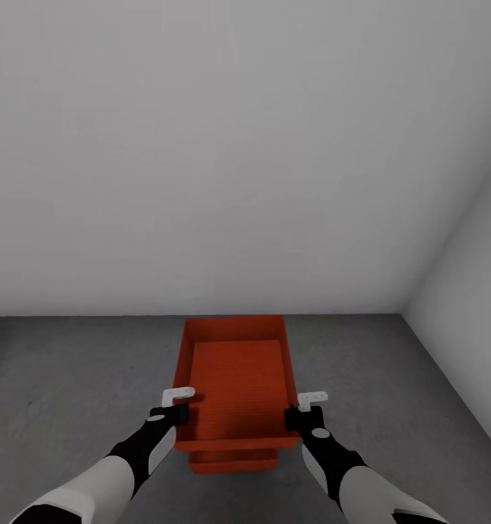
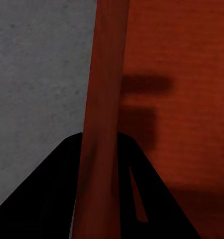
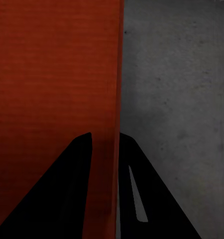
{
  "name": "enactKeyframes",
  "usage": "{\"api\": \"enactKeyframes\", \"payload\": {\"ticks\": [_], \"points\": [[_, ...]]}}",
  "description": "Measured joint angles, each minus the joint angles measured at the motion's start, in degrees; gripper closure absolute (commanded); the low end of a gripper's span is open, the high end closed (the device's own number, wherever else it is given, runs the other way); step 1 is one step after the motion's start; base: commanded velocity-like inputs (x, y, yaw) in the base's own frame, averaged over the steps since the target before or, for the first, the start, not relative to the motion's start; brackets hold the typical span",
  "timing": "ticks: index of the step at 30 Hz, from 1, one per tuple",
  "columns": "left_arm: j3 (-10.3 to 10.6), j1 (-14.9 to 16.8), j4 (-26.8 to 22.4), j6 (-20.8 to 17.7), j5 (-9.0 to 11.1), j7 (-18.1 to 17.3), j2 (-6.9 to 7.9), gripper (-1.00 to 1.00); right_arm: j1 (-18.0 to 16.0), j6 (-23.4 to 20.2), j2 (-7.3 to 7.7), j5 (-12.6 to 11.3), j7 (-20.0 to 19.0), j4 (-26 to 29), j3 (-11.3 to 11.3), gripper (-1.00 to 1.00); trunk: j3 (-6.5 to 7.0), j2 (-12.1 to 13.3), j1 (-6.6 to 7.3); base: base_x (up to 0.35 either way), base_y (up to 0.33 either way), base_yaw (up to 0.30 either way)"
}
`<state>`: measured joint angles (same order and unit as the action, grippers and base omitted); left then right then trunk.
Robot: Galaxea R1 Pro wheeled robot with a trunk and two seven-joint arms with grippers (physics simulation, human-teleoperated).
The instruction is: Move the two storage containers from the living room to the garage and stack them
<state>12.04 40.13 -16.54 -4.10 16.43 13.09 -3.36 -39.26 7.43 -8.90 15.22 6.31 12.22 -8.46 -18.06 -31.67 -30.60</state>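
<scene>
Orange-red rectangular open-top container, gripped by left gripper and right gripper clamping opposite walls, is largely hiding a second identical container beneath it.

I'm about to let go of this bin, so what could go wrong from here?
1. The upper container sits over the lower container, whose near edge peeks out below; if it is not seated squarely, releasing could leave it tilted or let it slide.
2. The left hand and right hand each straddle a side wall; opening unevenly or pulling back at an angle could drag the bin off the stack onto the concrete floor.
</scene>
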Motion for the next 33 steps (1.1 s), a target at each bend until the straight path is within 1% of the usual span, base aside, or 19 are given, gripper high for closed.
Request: {"api": "enactKeyframes", "payload": {"ticks": [5, 13, 19, 33], "points": [[0.0, 0.0, 0.0, 0.0, 0.0, 0.1, -0.04, 1.0, 0.0, 0.0, 0.01, 0.0, 0.0, 0.0, 0.0, 1.0, 0.0, 0.0, 0.0, 0.0, 0.046, -0.01], [0.1, 0.0, 0.0, 0.0, 0.1, 0.1, -0.03, 1.0, 0.0, -0.1, 0.06, 0.1, -0.1, 0.0, -0.1, 1.0, 0.0, 0.0, 0.0, 0.0, 0.202, -0.001], [0.9, 0.0, 0.1, 0.1, 1.3, 0.4, 0.01, 1.0, 0.0, -0.1, 0.09, 0.0, -0.1, 0.0, 0.1, 1.0, 0.0, 0.0, 0.0, 0.0, 0.03, 0.0], [0.8, 0.0, 0.1, 0.2, 1.0, 0.4, 0.0, 1.0, 0.0, -0.1, 0.09, 0.1, -0.1, 0.0, 0.1, 1.0, 0.0, 0.0, 0.0, 0.0, 0.001, 0.0]]}}
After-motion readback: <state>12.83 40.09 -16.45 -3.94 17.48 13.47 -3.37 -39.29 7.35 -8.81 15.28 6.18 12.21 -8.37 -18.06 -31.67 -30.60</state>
